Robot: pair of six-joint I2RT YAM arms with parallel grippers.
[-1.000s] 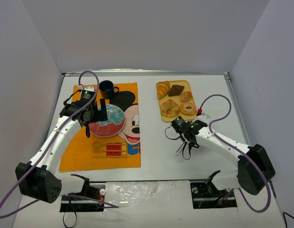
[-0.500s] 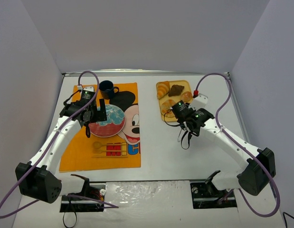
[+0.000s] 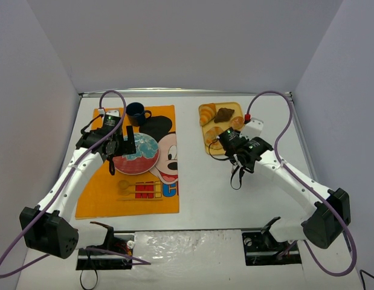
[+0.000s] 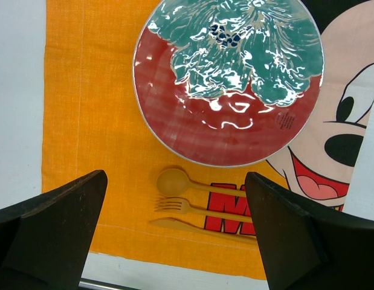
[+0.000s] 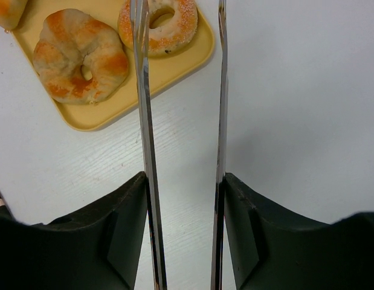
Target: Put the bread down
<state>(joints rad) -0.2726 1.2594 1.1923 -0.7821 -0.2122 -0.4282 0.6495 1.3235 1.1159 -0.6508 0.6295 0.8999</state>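
Note:
The bread, a golden ridged croissant (image 3: pixel 206 113), lies at the back left of the yellow tray (image 3: pixel 221 148). My right gripper (image 3: pixel 238 158) hovers by the tray's near right corner. In the right wrist view the right gripper (image 5: pixel 182 181) is shut on metal tongs (image 5: pixel 141 90), whose two blades stand apart with nothing between them and reach over the tray's edge. My left gripper (image 3: pixel 123 145) hangs open and empty over the red and teal plate (image 3: pixel 138 162). In the left wrist view the left gripper (image 4: pixel 174 241) is above the near edge of the plate (image 4: pixel 168 109).
Two ring doughnuts (image 5: pixel 78 60) (image 5: pixel 159 24) lie at the tray's near end, and a dark chocolate pastry (image 3: pixel 224 114) sits beside the croissant. The plate rests on an orange Mickey placemat (image 3: pixel 102 193) with cutlery lying on it. A dark blue mug (image 3: pixel 136 110) stands behind the plate.
My right arm has swung back from the middle of the table to the tray's near right corner, carrying the tongs. The left arm has not moved.

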